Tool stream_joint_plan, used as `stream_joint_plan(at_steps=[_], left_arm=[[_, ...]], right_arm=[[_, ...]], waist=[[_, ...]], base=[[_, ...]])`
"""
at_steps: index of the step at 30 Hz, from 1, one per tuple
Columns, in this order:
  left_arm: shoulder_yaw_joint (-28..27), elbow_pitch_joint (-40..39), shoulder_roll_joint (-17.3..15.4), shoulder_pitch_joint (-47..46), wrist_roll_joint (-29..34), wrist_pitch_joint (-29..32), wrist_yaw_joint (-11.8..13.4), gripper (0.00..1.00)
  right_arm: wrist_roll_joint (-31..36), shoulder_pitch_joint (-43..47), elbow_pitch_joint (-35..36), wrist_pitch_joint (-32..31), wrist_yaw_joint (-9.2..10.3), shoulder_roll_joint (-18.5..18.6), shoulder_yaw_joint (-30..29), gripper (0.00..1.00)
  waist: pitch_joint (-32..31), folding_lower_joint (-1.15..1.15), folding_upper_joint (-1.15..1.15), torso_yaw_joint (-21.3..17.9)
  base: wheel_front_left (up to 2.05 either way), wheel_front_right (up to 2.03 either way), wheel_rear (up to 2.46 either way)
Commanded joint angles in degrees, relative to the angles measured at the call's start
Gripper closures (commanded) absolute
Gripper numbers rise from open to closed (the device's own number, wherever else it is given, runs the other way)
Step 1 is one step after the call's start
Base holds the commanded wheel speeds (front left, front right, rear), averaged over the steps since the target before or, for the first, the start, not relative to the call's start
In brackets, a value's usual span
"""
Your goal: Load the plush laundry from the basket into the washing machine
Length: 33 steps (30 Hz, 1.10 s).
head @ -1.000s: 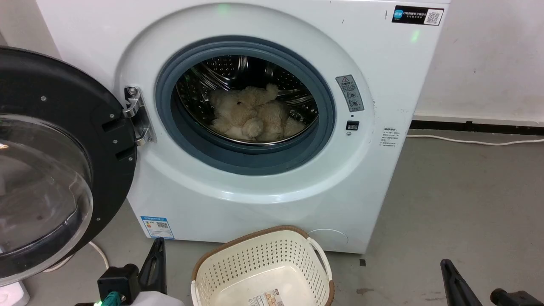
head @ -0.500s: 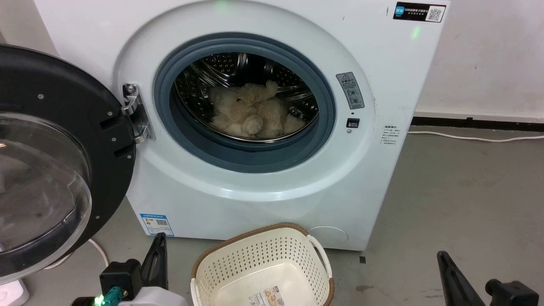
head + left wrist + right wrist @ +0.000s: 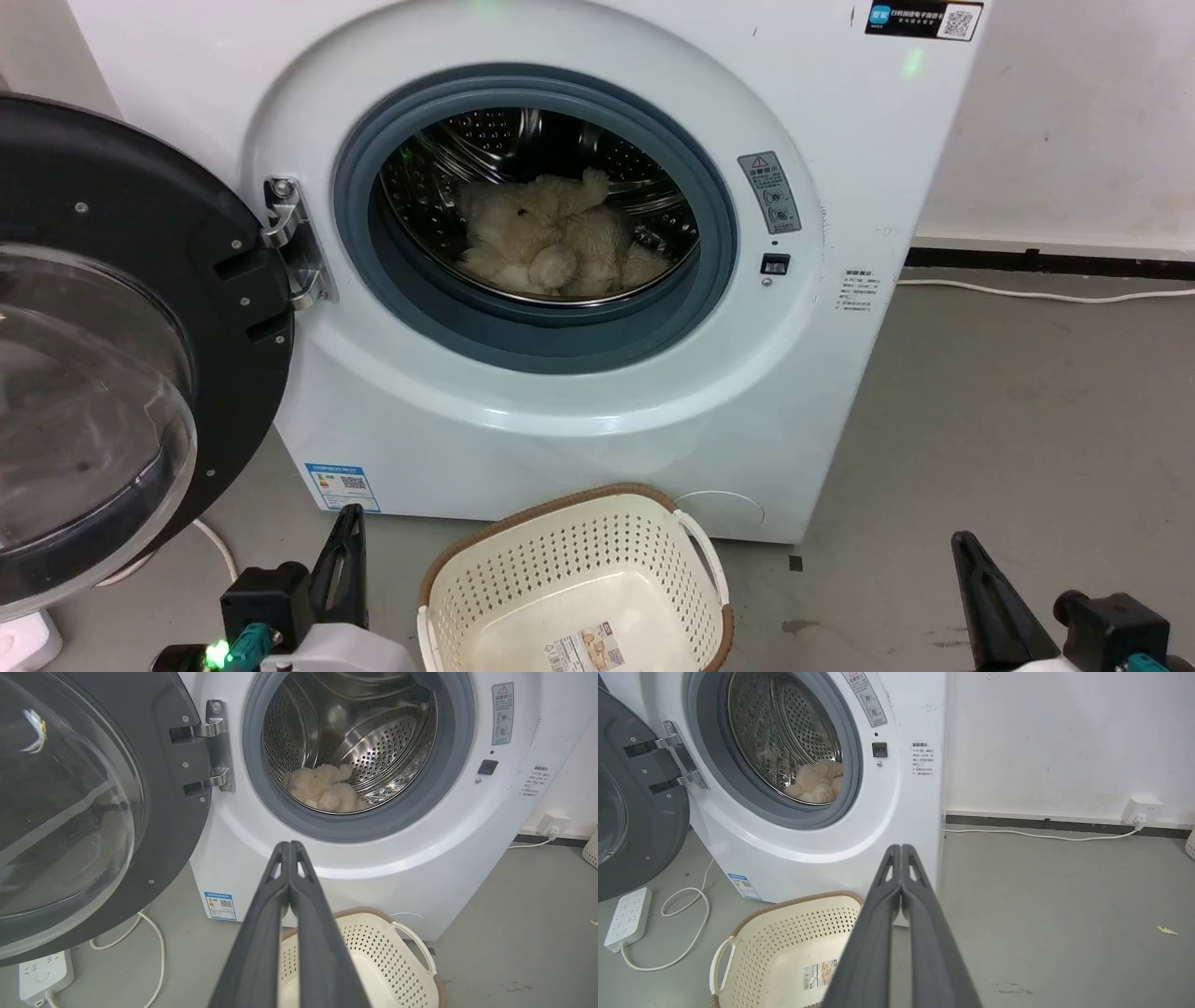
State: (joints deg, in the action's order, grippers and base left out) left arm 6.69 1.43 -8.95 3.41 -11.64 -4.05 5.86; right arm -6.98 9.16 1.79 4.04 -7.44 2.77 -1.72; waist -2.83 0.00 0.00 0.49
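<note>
Finds plush laundry [image 3: 546, 247] inside washing machine [image 3: 560, 439] drum [image 3: 644, 182], basket [image 3: 560, 551] on floor [image 3: 1008, 420] before it; holds left pincer [image 3: 289, 845] and right pincer [image 3: 901, 848] pressed together.

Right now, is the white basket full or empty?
Empty. The cream-white perforated plastic basket has just a label on its base; the fluffy cream teddy bear lies inside the steel drum.

On left gripper [image 3: 290, 844] and right gripper [image 3: 901, 847]: long matte dark-grey fingers [image 3: 261, 933], tapering, with a small triangular cut-out behind each tip. Behind the left jaws: black block housing [image 3: 264, 602], teal connector [image 3: 245, 644] lit green, white forearm shell [image 3: 331, 653].
</note>
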Motion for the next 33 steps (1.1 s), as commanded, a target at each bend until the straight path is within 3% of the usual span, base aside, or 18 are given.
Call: stream_joint_plan(at_steps=[1, 33], left_arm=[[-0.3, -0.3, 0.4, -1.0, 0.7, 0.2, -0.2, 1.00], [-3.5, -0.9, 3.2, -2.2, 6.2, 2.1, -3.0, 1.00]], right_arm=[[0.6, -1.0, -0.3, -0.3, -0.02, 0.0, 0.1, 1.00], [3.8, -5.1, -1.0, -2.2, -0.03, 0.1, 0.9, 1.00]], waist=[[0.0, 0.00, 0.00, 0.0], [1.4, 0.00, 0.00, -0.2]], base=[[0.00, 0.00, 0.00], [0.00, 0.00, 0.00]])
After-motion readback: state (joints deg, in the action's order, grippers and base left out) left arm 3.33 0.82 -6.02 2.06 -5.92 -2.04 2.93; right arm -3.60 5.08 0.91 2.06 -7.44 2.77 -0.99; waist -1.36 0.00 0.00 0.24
